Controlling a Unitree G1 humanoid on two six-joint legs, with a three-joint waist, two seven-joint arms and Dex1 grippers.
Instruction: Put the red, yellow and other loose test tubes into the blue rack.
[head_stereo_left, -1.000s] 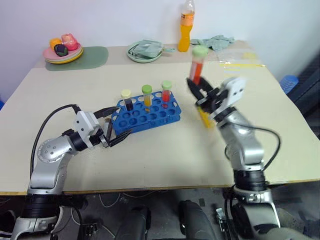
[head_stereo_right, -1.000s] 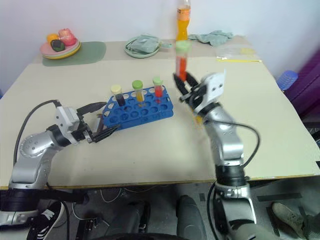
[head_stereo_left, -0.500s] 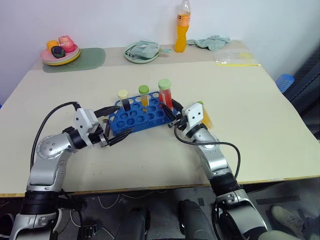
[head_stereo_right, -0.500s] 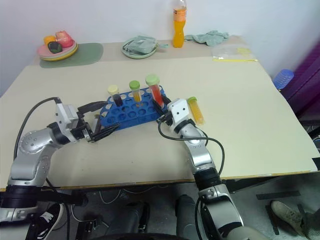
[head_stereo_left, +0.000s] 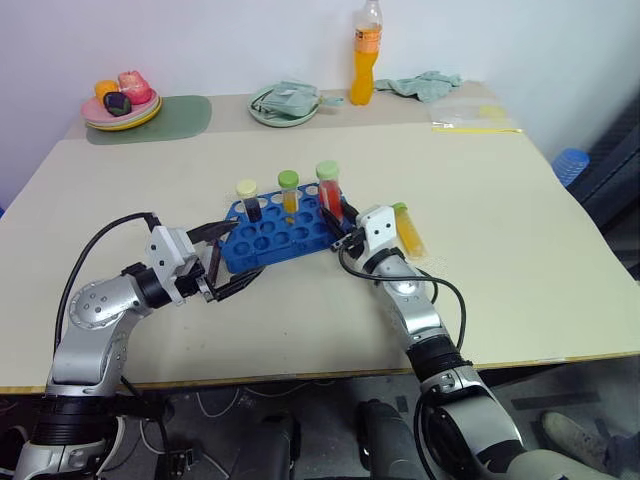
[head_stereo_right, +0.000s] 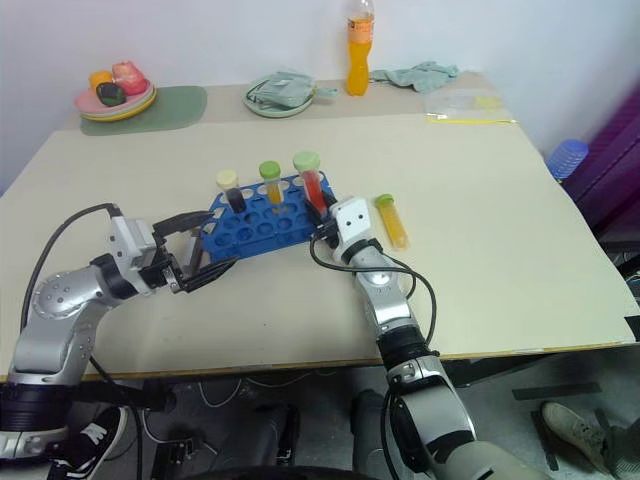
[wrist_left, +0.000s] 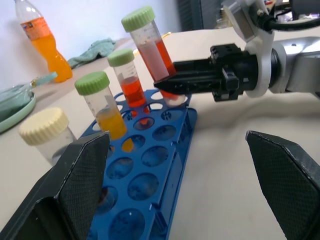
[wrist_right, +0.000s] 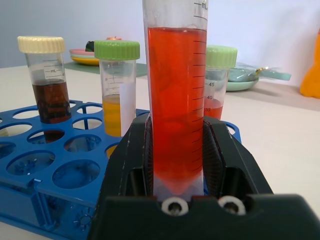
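The blue rack (head_stereo_left: 285, 232) holds three tubes; right gripper (wrist_left: 167, 86) clamps a red tube (wrist_right: 176, 100), left gripper (head_stereo_left: 235, 265) spread.

An orange drink bottle (head_stereo_left: 370, 55) is stood upright at the table's (head_stereo_left: 500, 250) far edge. A pale green cloth (head_stereo_left: 428, 84) is laid beside it. A plate of fruit (head_stereo_left: 124, 100) is set on a green mat (head_stereo_left: 180, 115) at the far left corner, and a green dish (head_stereo_left: 288, 103) between mat and bottle.

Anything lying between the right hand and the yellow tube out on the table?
Nothing: in the left eye view bare tabletop separates the right hand, clamped on a red tube, from the loose yellow tube.
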